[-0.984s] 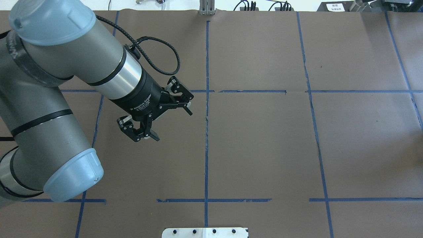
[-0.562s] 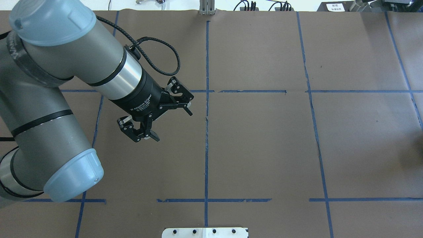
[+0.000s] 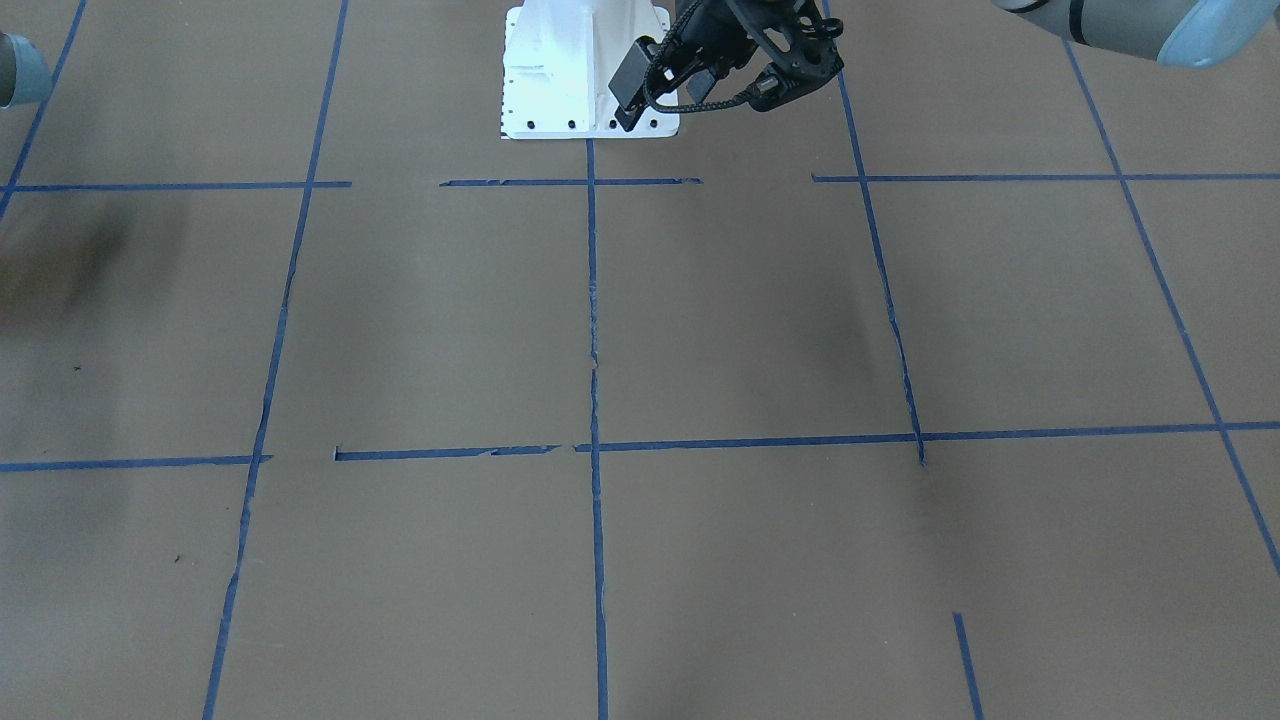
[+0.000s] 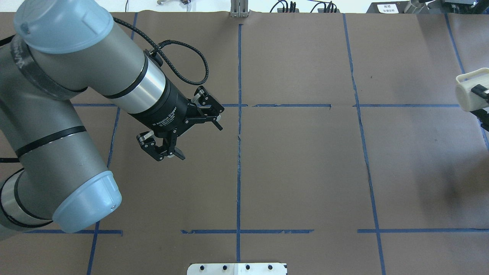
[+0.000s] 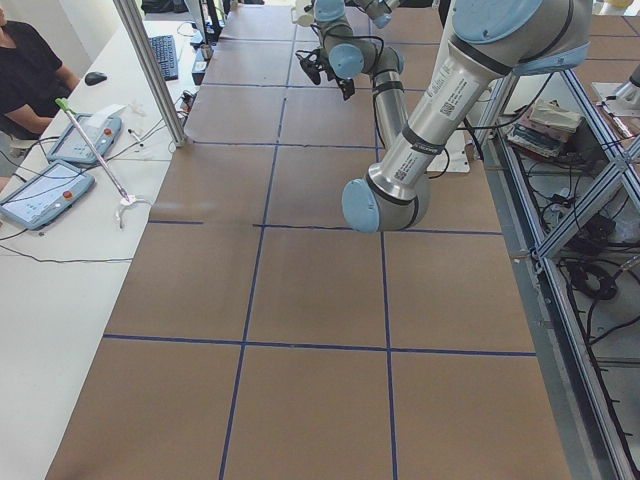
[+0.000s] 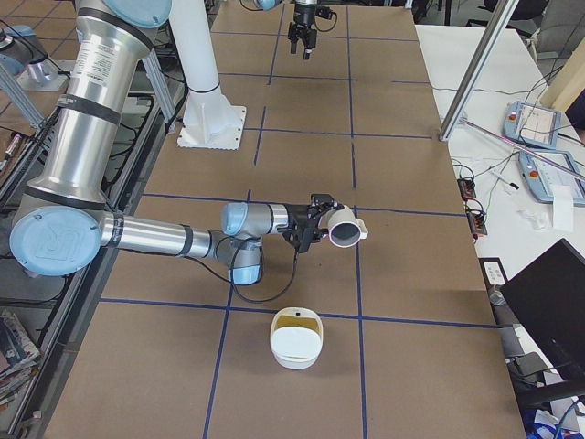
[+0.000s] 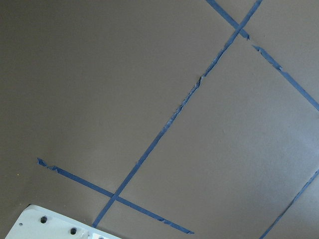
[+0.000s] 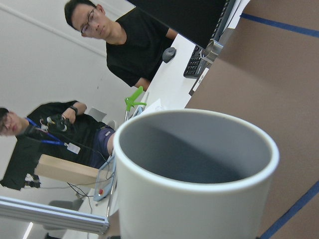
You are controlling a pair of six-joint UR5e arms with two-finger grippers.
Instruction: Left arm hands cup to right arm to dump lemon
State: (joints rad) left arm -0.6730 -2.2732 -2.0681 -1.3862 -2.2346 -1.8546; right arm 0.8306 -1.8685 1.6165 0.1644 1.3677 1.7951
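My right gripper (image 6: 322, 222) is shut on the white cup (image 6: 345, 229) and holds it above the table, tipped on its side. The cup also shows at the right edge of the overhead view (image 4: 470, 93). In the right wrist view the cup (image 8: 194, 174) shows a dark grey inside with no lemon in it. My left gripper (image 4: 198, 139) is open and empty, above the left half of the table, far from the cup. It also shows at the top of the front-facing view (image 3: 745, 55). I cannot pick out the lemon for certain.
A white bowl (image 6: 297, 340) stands on the brown paper below and in front of the cup, with a yellowish patch at its inner rim. Blue tape lines (image 4: 238, 152) grid the table. The white robot base (image 3: 585, 70) stands at mid-table edge. Operators (image 8: 124, 45) sit beyond the table.
The cup, held in my right gripper, has come into the overhead view at the right edge. My left arm has shifted only slightly, its gripper still open.
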